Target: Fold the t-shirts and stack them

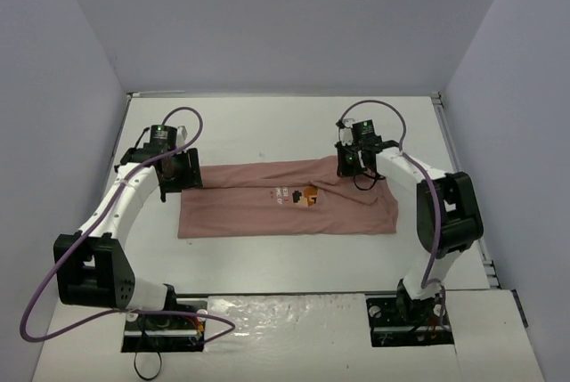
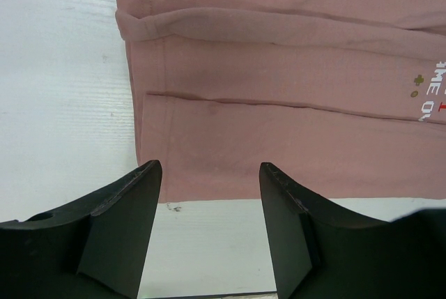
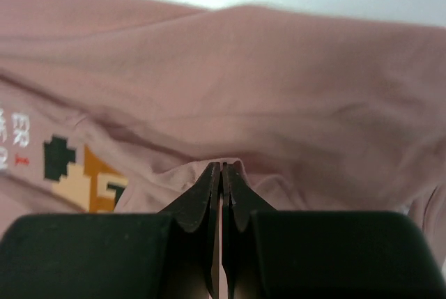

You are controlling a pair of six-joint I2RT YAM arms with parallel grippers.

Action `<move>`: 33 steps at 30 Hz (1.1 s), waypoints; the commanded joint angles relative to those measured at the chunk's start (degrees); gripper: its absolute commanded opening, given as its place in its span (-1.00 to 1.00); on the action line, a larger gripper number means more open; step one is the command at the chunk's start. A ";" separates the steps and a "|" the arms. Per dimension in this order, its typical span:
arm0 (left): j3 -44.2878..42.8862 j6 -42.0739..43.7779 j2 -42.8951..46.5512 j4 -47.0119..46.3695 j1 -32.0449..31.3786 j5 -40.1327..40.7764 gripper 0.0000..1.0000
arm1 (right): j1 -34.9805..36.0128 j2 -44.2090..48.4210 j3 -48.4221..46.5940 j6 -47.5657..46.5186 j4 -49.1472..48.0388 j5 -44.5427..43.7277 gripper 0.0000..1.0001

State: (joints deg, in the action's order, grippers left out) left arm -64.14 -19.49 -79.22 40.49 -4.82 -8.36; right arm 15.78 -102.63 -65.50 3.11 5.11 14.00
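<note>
**Q:** Where is the garment located?

**A:** The dusty-pink t-shirt [image 1: 285, 208] is found laid as a long band across the middle of the counter [image 1: 267, 128], parallel to its near edge, with the pixel print [image 1: 301, 195] uppermost.

**Q:** And the claws?

**A:** The left claw [image 2: 209, 166] is held wide over the end nearest the left edge, with nothing gripped. The right claw [image 3: 221, 166] is closed on a raised pleat of the shirt beside the print.

White table [image 1: 267, 124] w/ grey walls [image 1: 294, 17] around.

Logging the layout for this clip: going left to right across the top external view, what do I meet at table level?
Left gripper → pixel print on the t-shirt → right gripper.
</note>
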 commanded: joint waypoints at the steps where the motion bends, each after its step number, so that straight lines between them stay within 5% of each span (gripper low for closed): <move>1: -0.02 1.12 2.93 -0.58 -0.28 0.03 0.10 | 2.55 9.29 4.11 2.13 -0.10 -0.12 -1.00; 11: 0.36 0.52 2.18 -0.67 -0.28 0.96 0.10 | 9.61 23.10 20.02 12.29 0.50 -2.76 -0.95; 19: -5.84 -1.24 -3.83 -1.01 -0.78 0.78 0.10 | 11.39 31.34 17.01 14.80 4.80 -11.45 -0.24; 24: -11.36 -1.52 -11.42 -1.88 -1.07 0.96 0.10 | 7.73 27.11 9.56 13.84 5.16 -18.47 -0.12; 33: -18.56 -3.06 -24.05 -4.95 -0.57 2.74 0.10 | -5.96 7.36 -3.09 17.37 4.90 -16.19 -0.12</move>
State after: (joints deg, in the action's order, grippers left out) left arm -79.03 -20.97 -101.21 37.80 -5.56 -6.76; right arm 13.30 -89.56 -63.31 18.70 9.85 -1.52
